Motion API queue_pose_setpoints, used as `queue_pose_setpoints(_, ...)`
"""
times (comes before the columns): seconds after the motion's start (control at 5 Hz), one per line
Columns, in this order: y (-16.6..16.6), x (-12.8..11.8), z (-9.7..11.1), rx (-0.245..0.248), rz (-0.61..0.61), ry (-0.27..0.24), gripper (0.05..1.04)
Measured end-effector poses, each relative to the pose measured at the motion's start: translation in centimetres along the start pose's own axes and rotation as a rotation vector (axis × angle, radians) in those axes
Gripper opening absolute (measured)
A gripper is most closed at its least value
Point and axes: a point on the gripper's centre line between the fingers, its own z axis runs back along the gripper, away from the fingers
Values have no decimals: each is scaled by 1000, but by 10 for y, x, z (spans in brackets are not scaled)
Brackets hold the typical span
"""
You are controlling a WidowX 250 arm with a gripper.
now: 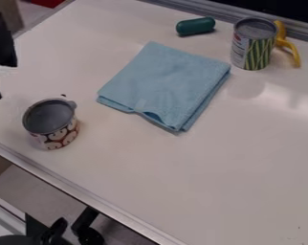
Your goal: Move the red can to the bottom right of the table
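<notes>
The black two-finger end effector (5,80) is cut off by the left edge of the view, high up; its two tips stand apart, released, with pale tabletop (201,172) showing between them. The short red-and-white patterned metal can (57,137) stands upright at the left of the tabletop, near its metal-trimmed lower-left edge. A curved yellow object (293,51) is partly hidden behind the tall green-and-white striped can (256,53) at the upper right, so its full shape is hard to make out. A red item (48,2) at the top left and black parts (87,228) below the tabletop are cut off. Counted: two cans, one folded light-blue cloth (166,83), one dark-green rounded cylinder (196,26) and one yellow object.
</notes>
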Motion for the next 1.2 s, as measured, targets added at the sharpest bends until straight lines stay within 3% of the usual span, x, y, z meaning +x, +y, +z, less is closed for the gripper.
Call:
queue_pose_setpoints(0.2, -3, -4, -3, -27, -86, 17, 1000)
queue_pose_setpoints(0.4, -13, 2, -20, 4, -153, 64, 1000)
queue_pose_setpoints(0.6, -21, 19, -30, 7, -212, 69, 1000)
queue_pose_setpoints(0.8, -24, 30, -32, -6, -242, 31, 1000)
queue_pose_setpoints(1.2, -31, 59, -27, -67, -280, 18, 1000)
